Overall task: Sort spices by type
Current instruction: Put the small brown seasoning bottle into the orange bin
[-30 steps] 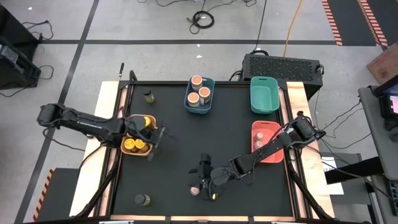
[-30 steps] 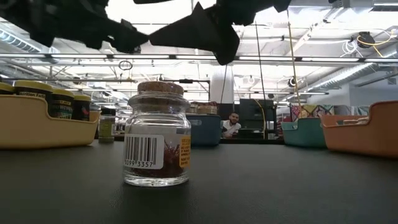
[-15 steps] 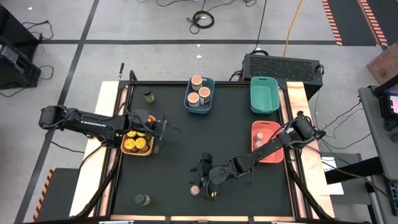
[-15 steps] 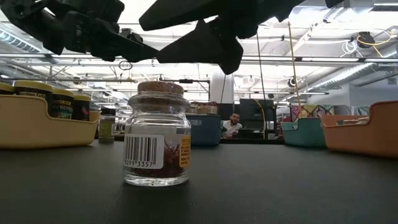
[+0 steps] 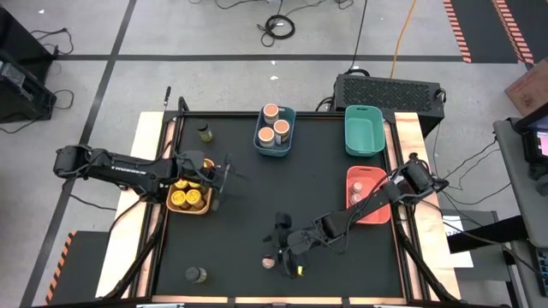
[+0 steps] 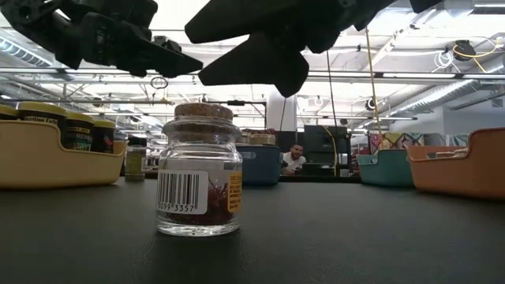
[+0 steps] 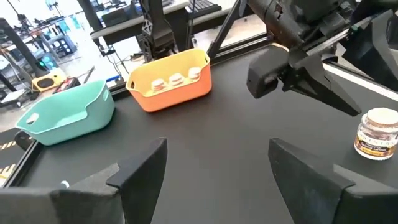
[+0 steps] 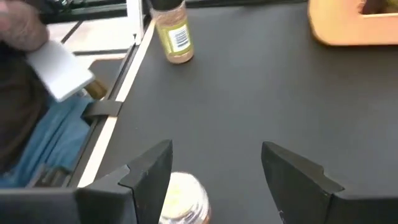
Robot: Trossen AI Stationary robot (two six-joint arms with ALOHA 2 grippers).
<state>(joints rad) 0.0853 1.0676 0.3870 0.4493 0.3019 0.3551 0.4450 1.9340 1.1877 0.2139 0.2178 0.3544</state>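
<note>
Low view: small cork-topped clear glass jar (image 6: 198, 170), rigid, slick, breakable; right gripper (image 8: 214, 180) fingers open above it, left gripper (image 7: 217, 171) open too; grip below the shoulder.

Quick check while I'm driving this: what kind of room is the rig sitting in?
Most likely a robotics lab or workshop in an industrial-style hall. The low view shows exposed ceiling pipes and a person at a workstation behind the table; the high view shows striped hazard tape and loose cables on a concrete floor.
</note>
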